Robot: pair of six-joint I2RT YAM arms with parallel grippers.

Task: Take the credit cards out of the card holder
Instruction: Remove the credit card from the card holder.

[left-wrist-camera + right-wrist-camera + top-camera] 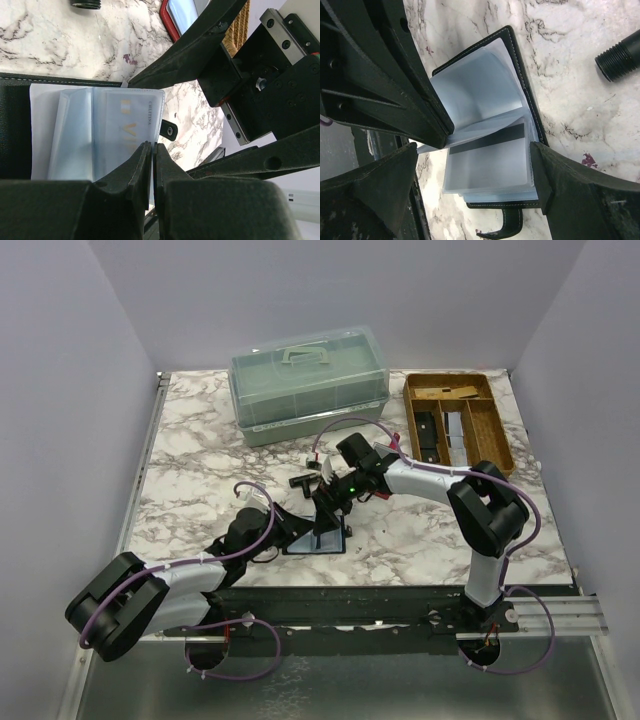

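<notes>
The black card holder (322,544) lies open on the marble table near the front edge. Its clear plastic sleeves fan out in the right wrist view (485,90). A silvery grey credit card (487,160) with a black stripe sits in the top flat sleeve. A pale blue credit card (125,125) with gold lettering sits in a sleeve. My left gripper (152,146) is shut and pinches a sleeve leaf, holding it lifted off the stack. My right gripper (475,155) is open, with its fingers on either side of the grey card, just above it.
A clear lidded box (308,380) stands at the back. A wooden tray (497,430) with small items is at the back right. A black T-shaped part (302,482) and a red-rimmed object (170,22) lie just behind the card holder. The T-shaped part has a threaded end.
</notes>
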